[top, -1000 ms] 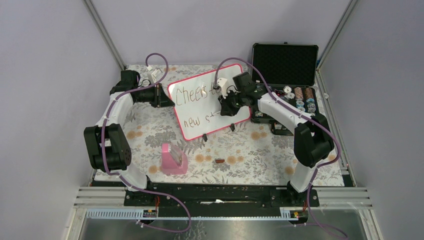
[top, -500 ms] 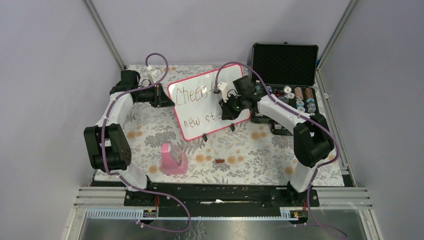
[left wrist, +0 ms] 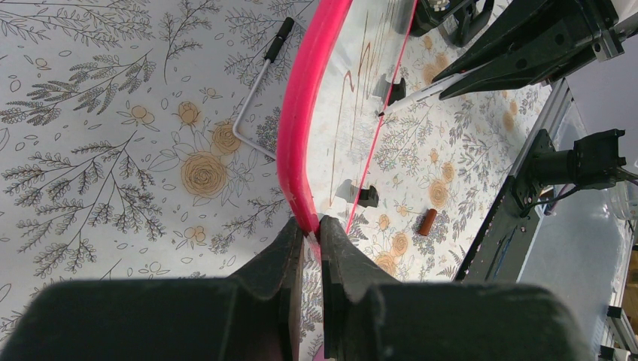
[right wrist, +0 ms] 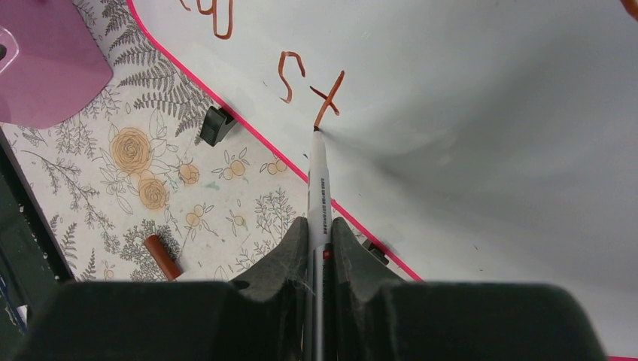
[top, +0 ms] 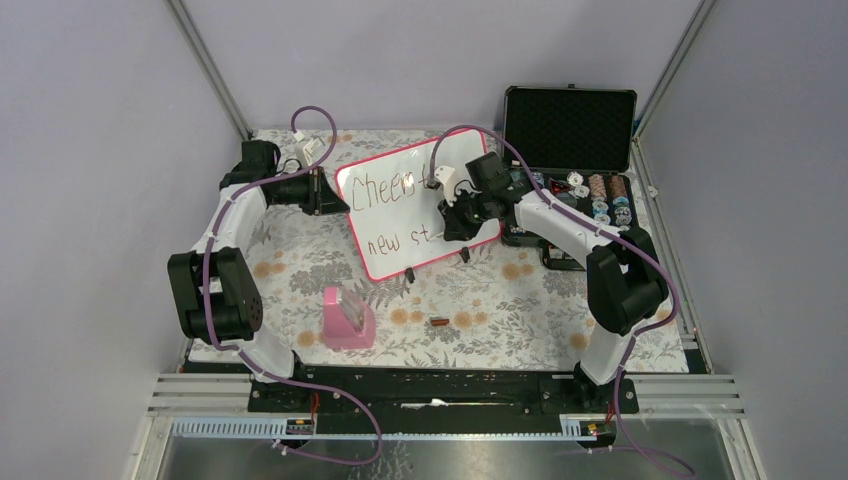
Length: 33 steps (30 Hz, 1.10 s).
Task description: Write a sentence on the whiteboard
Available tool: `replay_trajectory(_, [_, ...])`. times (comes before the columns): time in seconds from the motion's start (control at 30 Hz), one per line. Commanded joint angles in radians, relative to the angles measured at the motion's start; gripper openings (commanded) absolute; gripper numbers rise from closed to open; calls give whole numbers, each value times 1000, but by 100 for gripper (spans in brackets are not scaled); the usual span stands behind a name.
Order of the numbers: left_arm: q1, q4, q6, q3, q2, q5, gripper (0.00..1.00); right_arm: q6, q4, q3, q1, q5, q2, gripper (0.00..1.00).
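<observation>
Pink-framed whiteboard (top: 400, 215) is pinched on its frame by the left gripper (left wrist: 311, 226). Meanwhile the right gripper (right wrist: 320, 226) is clamped on a marker (right wrist: 319, 180), tip touching the sentence (top: 385, 190) at "st".

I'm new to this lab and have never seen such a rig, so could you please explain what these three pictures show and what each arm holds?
These are two robot arms bolted at the table's near edge. The wide picture looks down from above and behind them. The other two come from a camera on each wrist, so you see that arm's own fingers at the bottom. The left gripper pinches the pink frame of the whiteboard, steadying it. The right gripper holds a marker, whose tip touches the board at the foot of the "t" in "new st", the second line of the sentence. Also on the floral cloth are a pink object, a small brown piece and, at the far right, an open black case.
</observation>
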Motion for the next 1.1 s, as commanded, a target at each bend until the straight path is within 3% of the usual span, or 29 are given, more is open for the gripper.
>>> replay_trajectory(0.0, [-8, 58, 32, 30, -33, -8, 0, -29, 12, 22, -11, 70, -27, 0])
replay_trajectory(1.07, [-10, 58, 28, 35, -37, -3, 0, -22, -69, 81, -26, -3, -100, 0])
